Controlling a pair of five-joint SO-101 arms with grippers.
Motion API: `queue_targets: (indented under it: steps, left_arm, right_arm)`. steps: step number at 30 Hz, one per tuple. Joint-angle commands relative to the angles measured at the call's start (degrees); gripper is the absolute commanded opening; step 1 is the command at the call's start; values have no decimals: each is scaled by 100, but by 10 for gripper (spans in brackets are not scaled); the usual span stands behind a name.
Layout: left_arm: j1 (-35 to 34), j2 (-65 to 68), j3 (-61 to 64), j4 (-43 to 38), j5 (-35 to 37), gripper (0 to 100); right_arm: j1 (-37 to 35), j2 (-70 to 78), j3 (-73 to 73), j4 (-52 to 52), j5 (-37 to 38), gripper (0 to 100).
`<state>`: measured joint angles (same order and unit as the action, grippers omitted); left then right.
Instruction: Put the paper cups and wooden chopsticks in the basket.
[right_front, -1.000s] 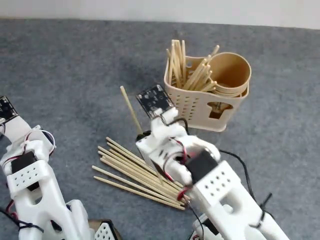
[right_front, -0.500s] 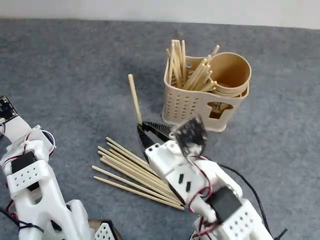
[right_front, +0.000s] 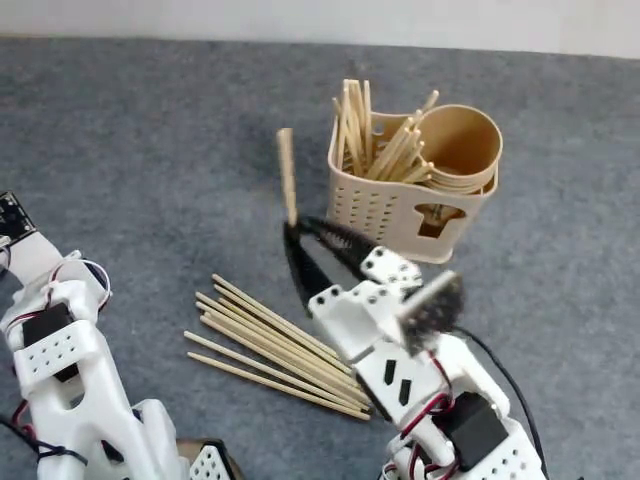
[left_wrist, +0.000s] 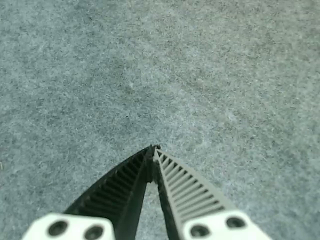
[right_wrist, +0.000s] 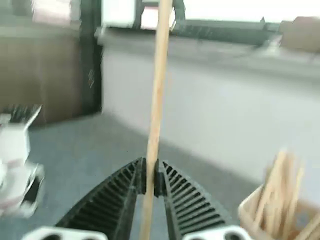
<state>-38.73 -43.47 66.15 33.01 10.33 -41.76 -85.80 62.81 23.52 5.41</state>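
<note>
Wooden chopstick (right_wrist: 157, 75) pinched in right gripper (right_wrist: 150, 169), jutting past its tips, just beside basket (right_front: 375, 215), left gripper (left_wrist: 152, 151) pressed together

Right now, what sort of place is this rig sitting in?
Probably an indoor lab or workshop bench: a grey felt-like table cover, a plain white wall behind it, and a staged beige perforated plastic basket of wooden chopsticks.

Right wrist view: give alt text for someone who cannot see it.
The right arm's black ribbed gripper is shut on a pale wooden chopstick, held upright. A beige plastic basket stands beyond on grey carpet.
</note>
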Motion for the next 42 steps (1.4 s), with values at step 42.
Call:
queue_targets:
  steps: [42]
  left_arm:
    - [101,-101,-48,-114,-9,8]
  right_arm:
    - [2308,3029,-637,-2413,62,123]
